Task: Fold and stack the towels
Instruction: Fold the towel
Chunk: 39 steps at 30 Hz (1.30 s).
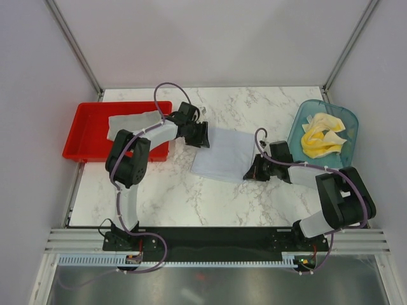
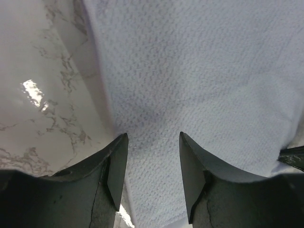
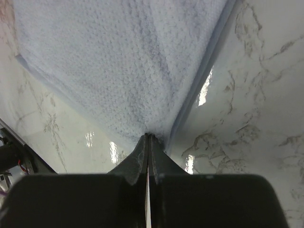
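Note:
A pale grey-white towel (image 1: 222,154) lies spread on the marble table, in the middle. My left gripper (image 1: 202,135) hovers over its far left edge, open, with the cloth (image 2: 199,71) lying under the gap between the fingers (image 2: 153,135). My right gripper (image 1: 249,173) is at the towel's near right corner and is shut on it. In the right wrist view the fabric (image 3: 118,61) runs into the closed tips (image 3: 148,135). A folded grey towel (image 1: 133,119) rests in the red tray. Crumpled pale yellow towels (image 1: 323,136) sit in the teal basket.
The red plastic tray (image 1: 89,130) stands at the far left, right behind my left arm. The translucent teal basket (image 1: 305,117) stands at the far right, beyond my right arm. Metal frame posts rise at both back corners.

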Each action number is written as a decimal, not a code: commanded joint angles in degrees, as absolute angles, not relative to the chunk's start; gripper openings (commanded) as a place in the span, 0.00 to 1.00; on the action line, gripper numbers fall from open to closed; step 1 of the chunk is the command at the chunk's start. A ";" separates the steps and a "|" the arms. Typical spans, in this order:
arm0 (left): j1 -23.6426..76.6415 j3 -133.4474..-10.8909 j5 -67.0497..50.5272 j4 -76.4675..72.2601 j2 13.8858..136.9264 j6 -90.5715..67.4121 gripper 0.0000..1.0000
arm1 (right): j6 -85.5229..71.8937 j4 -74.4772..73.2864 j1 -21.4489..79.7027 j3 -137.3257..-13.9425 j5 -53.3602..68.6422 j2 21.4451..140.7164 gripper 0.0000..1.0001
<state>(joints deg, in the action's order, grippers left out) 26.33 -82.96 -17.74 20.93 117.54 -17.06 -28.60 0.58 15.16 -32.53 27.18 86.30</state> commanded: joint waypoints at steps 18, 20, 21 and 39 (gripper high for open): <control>26.10 -74.02 -7.03 24.08 111.72 -23.73 0.55 | -24.43 0.09 15.12 -32.60 33.64 76.81 0.01; 26.19 -73.22 -6.94 23.99 110.83 -23.73 0.54 | -24.52 0.09 15.12 -32.70 34.54 77.52 0.01; 26.37 -72.60 -6.94 23.91 110.57 -23.82 0.55 | -24.35 0.44 15.03 -32.78 34.54 77.87 0.01; 27.25 -71.19 -5.10 24.26 109.34 -24.08 0.55 | -25.84 6.50 15.12 -26.81 28.57 82.70 0.01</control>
